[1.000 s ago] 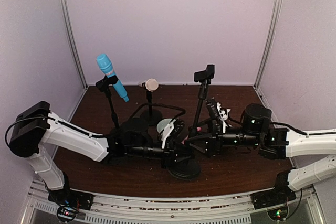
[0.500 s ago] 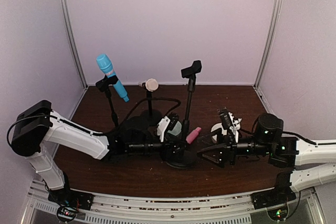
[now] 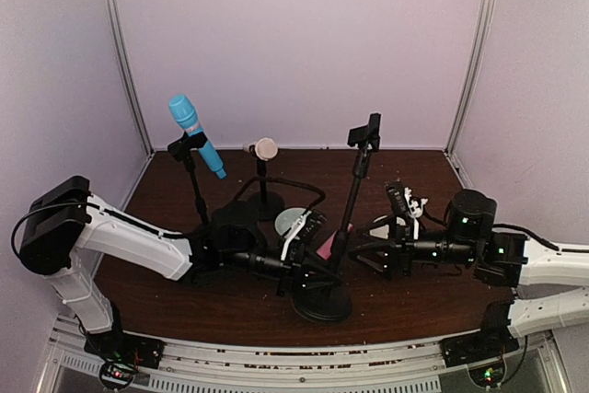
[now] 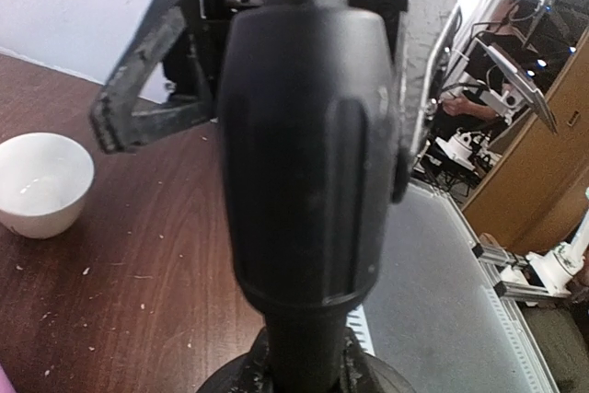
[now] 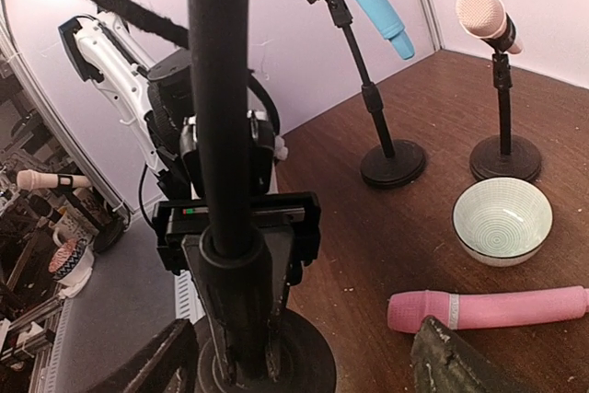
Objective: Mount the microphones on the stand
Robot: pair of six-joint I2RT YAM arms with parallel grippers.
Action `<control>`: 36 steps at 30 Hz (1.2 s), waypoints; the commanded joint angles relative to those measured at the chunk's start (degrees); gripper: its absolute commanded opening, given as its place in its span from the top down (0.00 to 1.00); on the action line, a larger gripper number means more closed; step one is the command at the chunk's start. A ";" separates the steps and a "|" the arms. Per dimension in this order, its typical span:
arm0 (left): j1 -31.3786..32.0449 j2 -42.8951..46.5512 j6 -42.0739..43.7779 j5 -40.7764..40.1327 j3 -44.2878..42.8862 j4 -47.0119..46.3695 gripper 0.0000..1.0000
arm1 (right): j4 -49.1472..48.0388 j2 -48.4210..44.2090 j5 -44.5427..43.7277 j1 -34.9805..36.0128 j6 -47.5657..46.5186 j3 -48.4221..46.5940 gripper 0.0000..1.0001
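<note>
The pink microphone (image 5: 488,308) lies flat on the brown wooden table (image 3: 414,306), head towards the pole. It is a smooth plastic stick with a pale band where the thicker head begins. In the right wrist view it sits at 3 o'clock of the black stand (image 3: 354,186), just past one finger of the right gripper (image 5: 304,347) and not touched by it. That gripper is spread wide, its fingers either side of the stand's round base (image 3: 322,304).

The left gripper (image 4: 262,126) is closed on the stand's ribbed, matt black collar (image 4: 313,135) – the collar fills the gap between its fingers. The pole leans, and the clip (image 3: 366,132) on top holds nothing.

At 12 o'clock of the pink microphone stands a small round bowl (image 5: 502,220), finely ringed inside. Beyond it, the cream microphone (image 3: 265,148) sits on a short stand. At 10 o'clock, the sky-blue microphone (image 3: 195,135) is clipped at a slant on a taller one.
</note>
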State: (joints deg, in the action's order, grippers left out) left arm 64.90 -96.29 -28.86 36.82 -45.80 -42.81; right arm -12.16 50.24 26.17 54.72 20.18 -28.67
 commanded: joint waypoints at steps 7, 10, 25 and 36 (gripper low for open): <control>1.06 -1.54 1.37 0.42 -6.76 -0.04 1.00 | -12.51 7.02 7.00 0.96 3.82 -4.41 0.17; 1.10 -1.89 2.60 -2.12 -7.94 4.01 1.00 | -13.04 7.88 7.31 2.30 4.32 -4.50 0.17; -0.30 1.60 3.12 -18.52 -2.19 4.65 1.00 | -6.25 -3.63 0.55 3.89 7.11 4.47 0.20; 1.71 -2.59 -1.36 6.22 -5.56 -7.45 1.00 | -17.49 1.26 10.37 -1.37 4.24 7.79 0.31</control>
State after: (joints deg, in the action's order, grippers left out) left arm 65.65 -98.96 -29.34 35.53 -48.27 -41.28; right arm -21.43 50.76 30.17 53.54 25.36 -21.76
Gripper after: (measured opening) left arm 0.156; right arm 0.705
